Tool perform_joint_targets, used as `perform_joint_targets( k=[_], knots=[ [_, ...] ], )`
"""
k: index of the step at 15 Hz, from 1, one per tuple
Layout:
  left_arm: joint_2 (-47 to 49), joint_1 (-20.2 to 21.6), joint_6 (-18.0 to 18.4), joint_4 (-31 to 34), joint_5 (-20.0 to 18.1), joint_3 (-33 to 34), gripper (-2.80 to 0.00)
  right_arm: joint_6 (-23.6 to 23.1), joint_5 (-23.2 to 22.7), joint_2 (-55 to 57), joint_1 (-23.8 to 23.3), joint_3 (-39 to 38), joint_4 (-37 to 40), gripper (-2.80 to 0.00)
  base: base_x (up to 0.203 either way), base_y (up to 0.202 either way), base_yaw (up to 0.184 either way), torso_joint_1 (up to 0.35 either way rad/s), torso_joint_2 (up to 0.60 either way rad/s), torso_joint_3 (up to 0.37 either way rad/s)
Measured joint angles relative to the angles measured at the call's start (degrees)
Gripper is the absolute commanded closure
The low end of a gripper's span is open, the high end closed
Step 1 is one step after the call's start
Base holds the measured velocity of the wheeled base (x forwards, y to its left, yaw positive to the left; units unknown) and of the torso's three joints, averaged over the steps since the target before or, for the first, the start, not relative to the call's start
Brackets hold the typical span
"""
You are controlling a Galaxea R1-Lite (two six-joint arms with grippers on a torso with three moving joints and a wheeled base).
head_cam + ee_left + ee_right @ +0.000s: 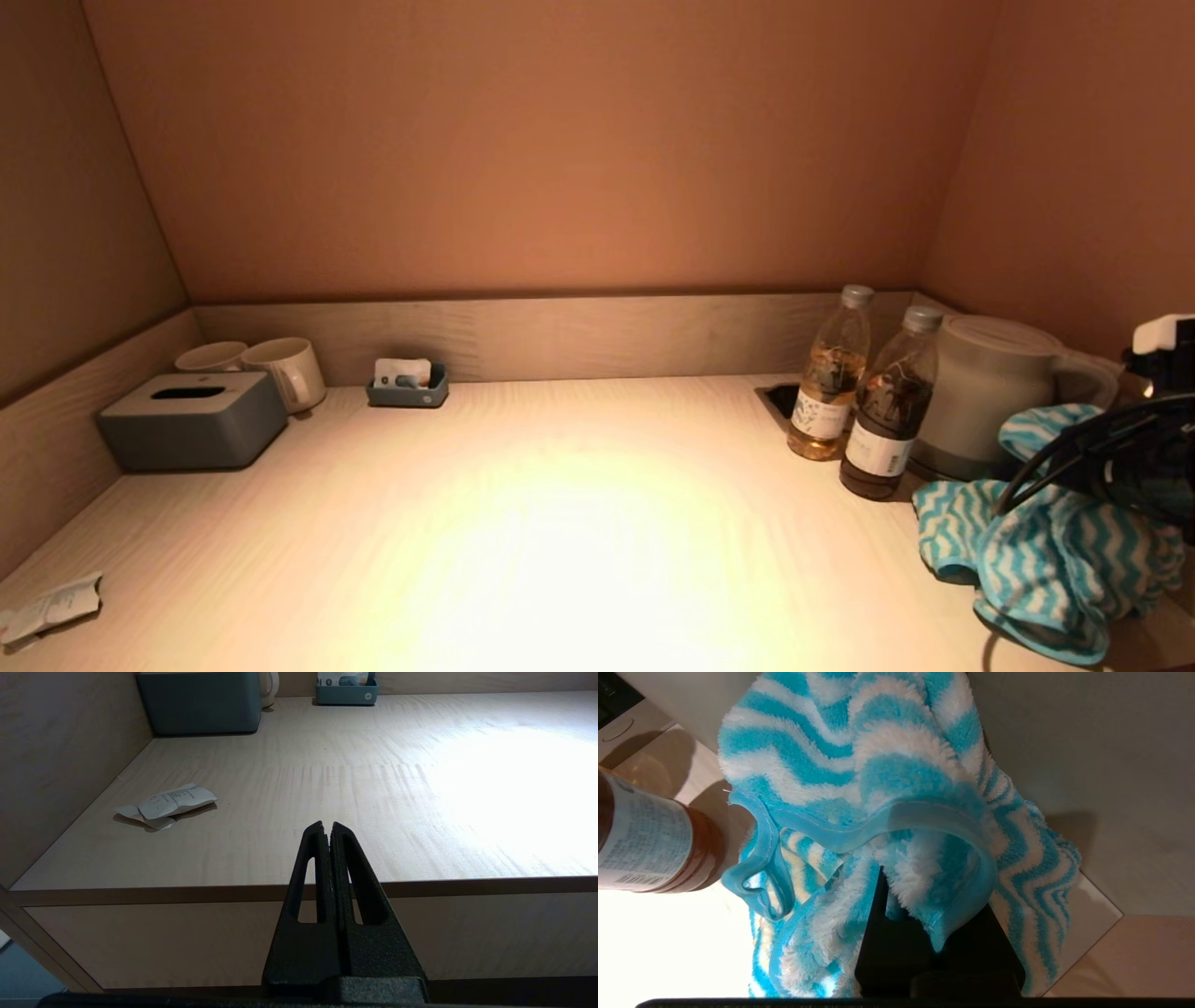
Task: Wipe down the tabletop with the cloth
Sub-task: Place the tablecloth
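Gripping a fluffy zigzag-striped cloth (1046,560), the right tool (924,914) hovers above pale wood-grain tabletop (560,523)

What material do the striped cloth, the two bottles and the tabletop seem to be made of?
The cloth looks like fluffy microfibre or fleece: thick pile, blue-and-white wavy stripes, stitched smooth edging. The two bottles seem clear plastic with grey caps and paper labels; the liquid shows through. The tabletop looks like pale wood or wood-grain laminate, matte, with visible fine grain lines.
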State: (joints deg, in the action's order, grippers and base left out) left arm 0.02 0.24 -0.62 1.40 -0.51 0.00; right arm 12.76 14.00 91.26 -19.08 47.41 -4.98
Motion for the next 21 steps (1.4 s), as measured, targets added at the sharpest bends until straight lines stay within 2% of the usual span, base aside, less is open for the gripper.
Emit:
perform_joint_targets(
  k=[4,5,12,19,20,21],
  knots=[
    [0.0,0.0,0.0,0.0,0.0,0.0,0.00,-0.1,-2.8,1.3,-1.0,-0.4,-2.1,0.00,0.000,0.000,0.000,0.000,0.00,0.000],
    [0.0,0.0,0.0,0.0,0.0,0.0,0.00,-0.2,-3.0,1.5,-1.1,-0.5,-2.2,-2.80,0.000,0.000,0.000,0.000,0.00,0.000],
    [0.0,0.0,0.0,0.0,0.0,0.0,0.00,-0.5,-3.0,0.3,-1.1,-1.7,-2.3,-2.80,0.000,0.000,0.000,0.000,0.00,0.000],
    [0.0,0.0,0.0,0.0,0.0,0.0,0.00,-4.2,-3.2,-12.1,-0.6,-2.5,-2.2,-2.80,0.000,0.000,0.000,0.000,0.00,0.000],
    [0.0,0.0,0.0,0.0,0.0,0.0,0.00,-5.1,-3.4,-14.7,-0.3,-2.8,-2.2,0.00,0.000,0.000,0.000,0.000,0.00,0.000],
    [0.0,0.0,0.0,0.0,0.0,0.0,0.00,-5.9,-3.8,-17.6,0.4,-3.3,-2.1,0.00,0.000,0.000,0.000,0.000,0.00,0.000]
  ],
)
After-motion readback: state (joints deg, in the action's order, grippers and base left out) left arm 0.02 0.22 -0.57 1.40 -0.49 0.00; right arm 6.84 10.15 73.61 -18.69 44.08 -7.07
